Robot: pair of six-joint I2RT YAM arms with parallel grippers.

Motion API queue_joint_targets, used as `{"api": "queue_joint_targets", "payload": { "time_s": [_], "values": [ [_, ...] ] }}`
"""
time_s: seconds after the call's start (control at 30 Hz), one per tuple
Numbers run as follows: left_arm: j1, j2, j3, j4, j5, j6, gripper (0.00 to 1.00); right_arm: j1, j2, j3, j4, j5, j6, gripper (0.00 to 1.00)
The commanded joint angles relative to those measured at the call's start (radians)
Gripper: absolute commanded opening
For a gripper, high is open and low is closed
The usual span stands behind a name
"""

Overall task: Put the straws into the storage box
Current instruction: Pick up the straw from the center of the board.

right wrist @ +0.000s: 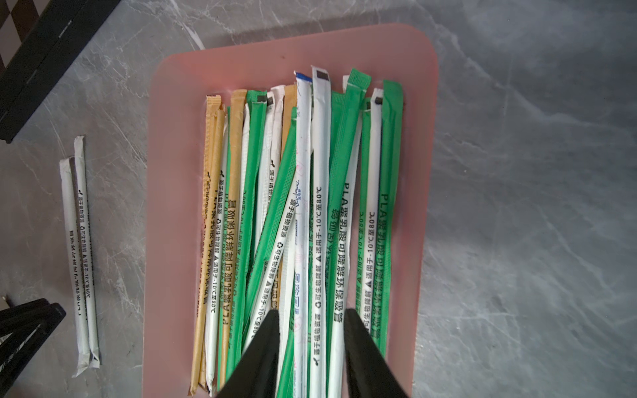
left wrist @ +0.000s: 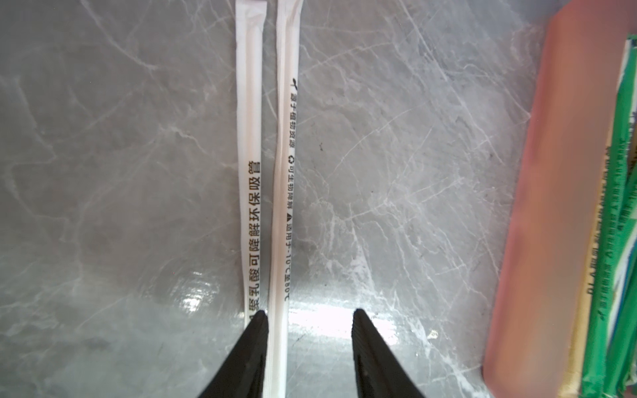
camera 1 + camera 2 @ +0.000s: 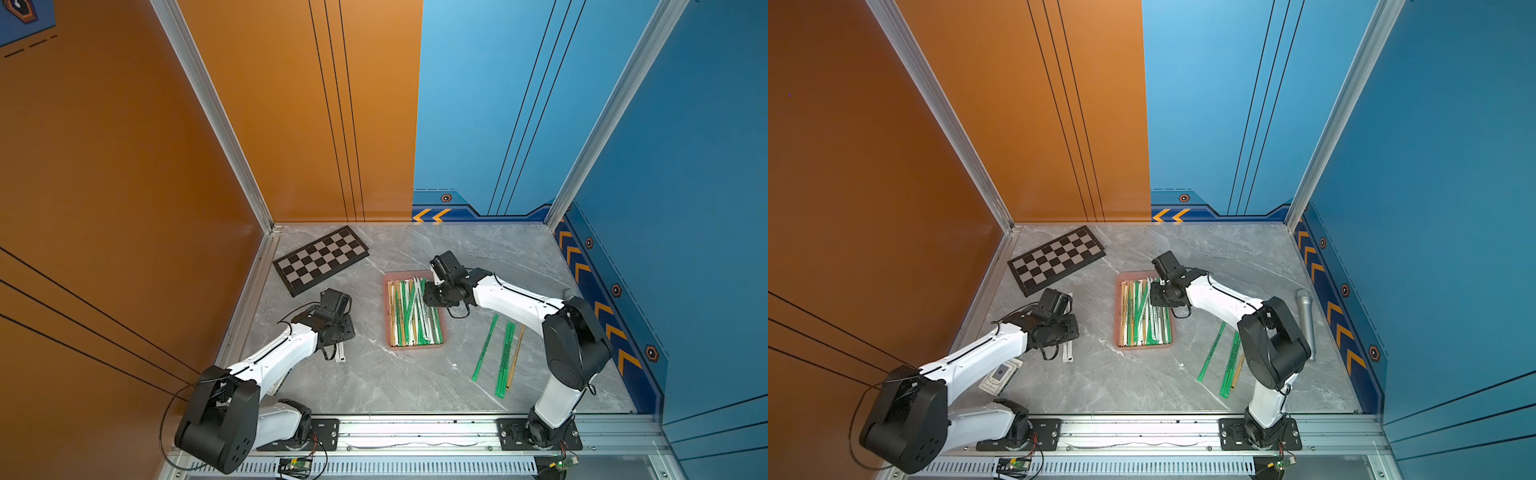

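Note:
The pink storage box [image 3: 415, 347] [image 3: 1142, 346] sits mid-table, holding several green, white and tan straws [image 3: 411, 311] [image 1: 310, 206] laid lengthwise. My right gripper [image 1: 311, 312] [image 3: 428, 297] hovers open over the box's far end, with nothing pinched. Two white straws [image 2: 249, 138] [image 2: 286, 138] lie side by side on the marble left of the box. My left gripper [image 2: 309, 312] [image 3: 338, 332] is low over them and open. Both white straws lie below its fingers, touching neither pad. Three green straws [image 3: 485, 347] [image 3: 505, 359] and a tan one [image 3: 516, 353] lie right of the box.
A black-and-grey chequered board [image 3: 320, 259] lies at the back left. A grey metal cylinder [image 3: 1306, 322] rests by the right wall behind the right arm. A printed card [image 3: 1000, 376] lies under the left arm. The arms' rail [image 3: 415, 432] runs along the front edge.

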Motion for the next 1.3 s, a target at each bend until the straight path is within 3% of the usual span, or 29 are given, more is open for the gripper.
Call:
{"api": "queue_joint_targets", "payload": {
  "time_s": [0.0,0.77,0.97,1.27],
  "values": [
    [0.002,0.025,0.022,-0.024,-0.007,0.016,0.43,0.006,-0.038,-0.014,-0.001,0.016,0.002,0.34],
    [-0.014,0.155,0.047,-0.024,-0.033,0.034,0.35,-0.031,-0.103,-0.090,-0.001,0.033,0.007,0.34],
    [-0.027,0.178,0.062,-0.023,-0.024,0.050,0.18,-0.054,-0.136,-0.129,-0.001,0.044,0.009,0.34],
    [-0.063,0.129,0.082,-0.009,-0.029,0.054,0.10,-0.152,-0.247,-0.247,-0.001,0.069,0.028,0.34]
  ]
}}
